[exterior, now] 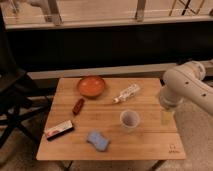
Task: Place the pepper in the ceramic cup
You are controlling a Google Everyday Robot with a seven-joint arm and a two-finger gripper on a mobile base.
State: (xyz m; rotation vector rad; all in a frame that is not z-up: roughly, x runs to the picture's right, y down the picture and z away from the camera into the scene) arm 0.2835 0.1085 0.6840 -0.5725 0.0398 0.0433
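Note:
The pepper [78,106], small and dark red, lies on the left half of the wooden table [150,145], just below the orange bowl. The ceramic cup [129,119], pale with a purplish inside, stands upright right of centre. My gripper [166,116] hangs under the white arm [186,86] at the table's right edge, right of the cup and far from the pepper. It is open and holds nothing.
An orange-red bowl [91,85] sits at the back. A clear bottle [127,93] lies on its side behind the cup. A red-and-white box [59,129] and a blue sponge [98,140] lie near the front edge. A dark chair [12,95] stands to the left.

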